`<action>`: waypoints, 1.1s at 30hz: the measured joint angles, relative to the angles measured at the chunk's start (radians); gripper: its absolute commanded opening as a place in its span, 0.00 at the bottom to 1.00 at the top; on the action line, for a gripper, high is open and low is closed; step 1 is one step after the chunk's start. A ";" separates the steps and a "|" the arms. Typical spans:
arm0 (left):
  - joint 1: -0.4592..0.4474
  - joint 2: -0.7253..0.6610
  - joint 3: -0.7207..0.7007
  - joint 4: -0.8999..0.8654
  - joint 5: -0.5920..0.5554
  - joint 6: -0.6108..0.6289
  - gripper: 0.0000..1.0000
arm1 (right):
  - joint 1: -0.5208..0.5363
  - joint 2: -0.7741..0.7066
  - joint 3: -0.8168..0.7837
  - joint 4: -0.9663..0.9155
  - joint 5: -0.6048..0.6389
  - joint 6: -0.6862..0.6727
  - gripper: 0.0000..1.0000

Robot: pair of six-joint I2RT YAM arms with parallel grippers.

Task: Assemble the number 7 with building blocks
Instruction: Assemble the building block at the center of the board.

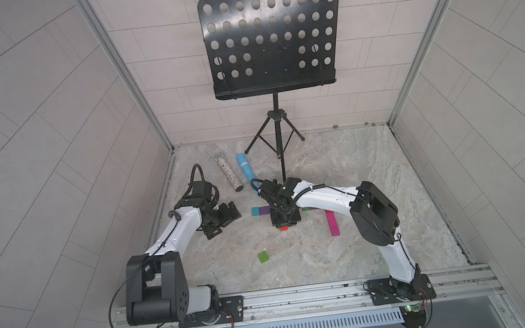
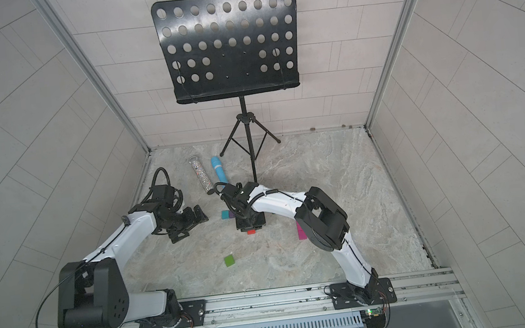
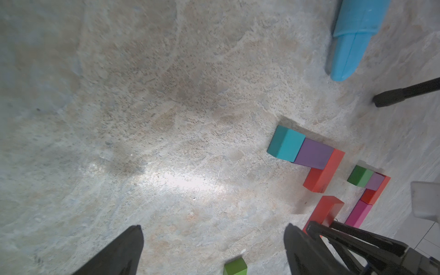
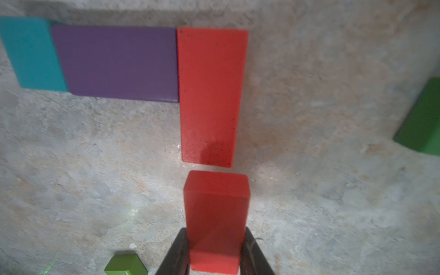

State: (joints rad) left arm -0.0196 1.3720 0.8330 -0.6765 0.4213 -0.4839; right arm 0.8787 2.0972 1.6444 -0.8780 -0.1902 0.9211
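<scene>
Two red blocks matter here. The laid red block lies on the table as the start of the 7's stem. Its far end sits flush against the purple block, which makes the top bar together with the teal block. The held red block sits just short of the laid one and in line with it, with a thin gap between their ends. The right gripper is clamped narrow on its long sides near the back end. I cannot tell whether this block rests flat on the table or hangs slightly tilted.

The step in hand looks like extending the stem. To do it well, keep the held block's sides square with the laid one and bring it down flat. Then slide it forward only until the ends touch, since a harder push would likely shove the laid block and skew the top bar. Open the jaws just enough to let go, then lift straight up so the fingers do not drag it.

The left gripper hovers well to the side, jaws wide and empty. A light green block lies alone on the near side of the table. The magenta block waits partly under the right arm.
</scene>
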 measured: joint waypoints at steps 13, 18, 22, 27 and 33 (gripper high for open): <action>0.000 0.010 0.000 0.007 0.005 0.005 1.00 | 0.004 0.051 0.000 0.021 -0.035 0.034 0.40; 0.000 0.013 0.000 0.009 0.005 0.006 1.00 | 0.004 0.051 0.000 0.023 -0.038 0.042 0.43; 0.000 0.013 0.000 0.010 0.005 0.006 1.00 | 0.005 0.051 0.000 0.022 -0.036 0.045 0.45; 0.000 0.013 0.000 0.010 0.005 0.010 1.00 | 0.005 0.051 0.000 0.018 -0.031 0.045 0.45; 0.000 0.013 0.000 0.010 0.005 0.010 1.00 | 0.005 0.051 0.000 0.014 -0.027 0.045 0.41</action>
State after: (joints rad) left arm -0.0196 1.3846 0.8330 -0.6670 0.4267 -0.4736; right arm 0.8837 2.1483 1.6444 -0.8642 -0.2169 0.9657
